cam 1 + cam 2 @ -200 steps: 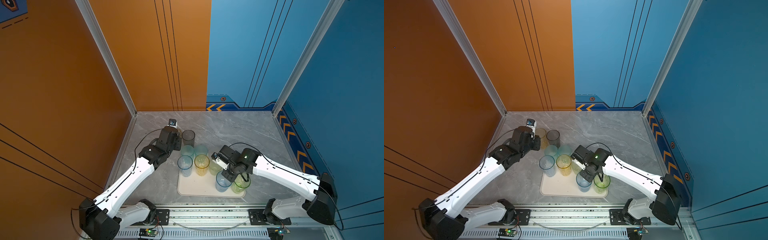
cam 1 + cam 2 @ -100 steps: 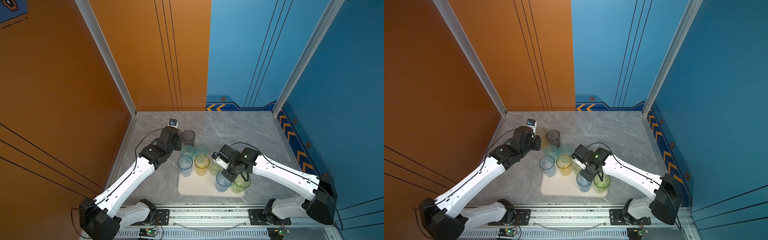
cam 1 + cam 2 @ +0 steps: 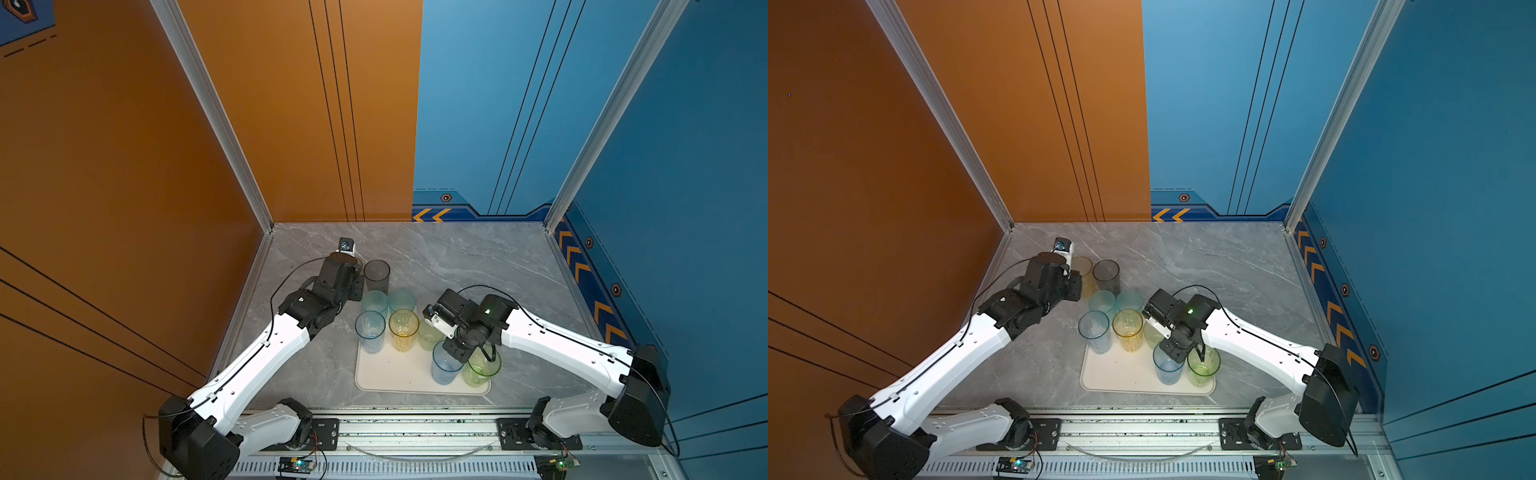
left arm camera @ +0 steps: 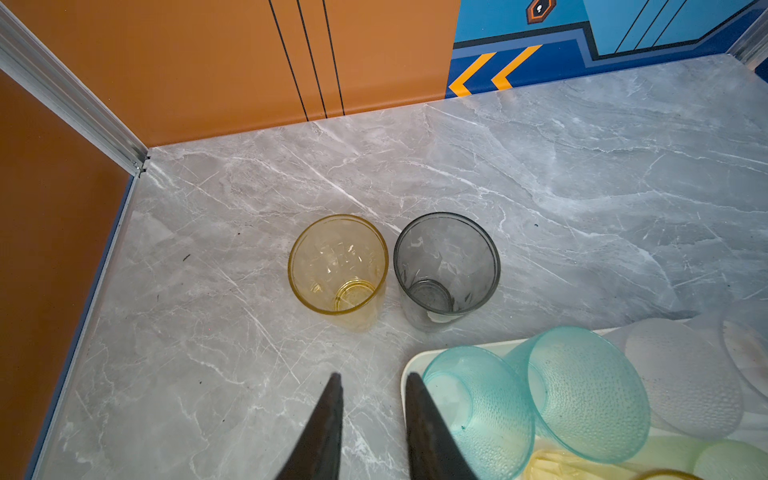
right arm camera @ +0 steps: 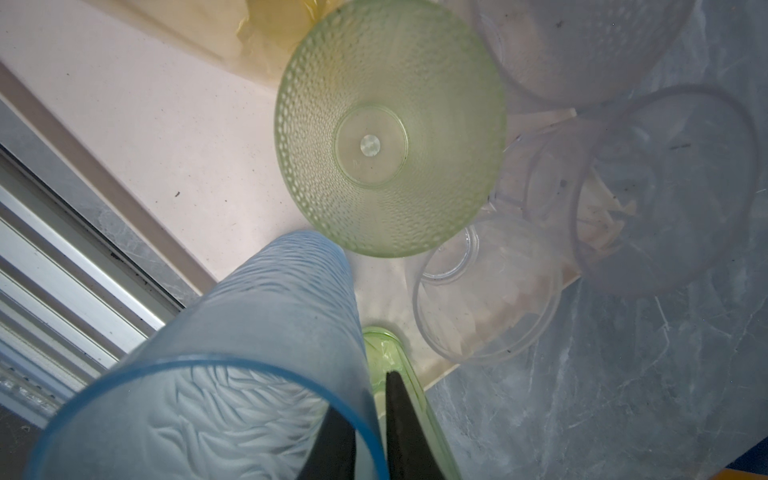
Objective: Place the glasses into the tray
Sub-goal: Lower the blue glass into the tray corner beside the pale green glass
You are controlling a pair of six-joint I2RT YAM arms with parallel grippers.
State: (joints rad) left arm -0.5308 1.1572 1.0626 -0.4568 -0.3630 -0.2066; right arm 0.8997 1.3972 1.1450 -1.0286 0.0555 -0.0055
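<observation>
Right gripper (image 5: 361, 392) straddles the rim of the blue tumbler (image 5: 257, 316), grip uncertain, to stand it at five o'clock of the tray (image 3: 395, 374); left gripper (image 4: 373, 376) is parted, empty.

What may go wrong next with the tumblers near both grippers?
1. The right gripper straddles the rim of the blue tumbler, close to the tall green tumbler; pulling up may tip either.
2. The yellow tumbler and smoke-grey tumbler stand almost touching on the table; the left gripper grasping one may knock the other.
</observation>
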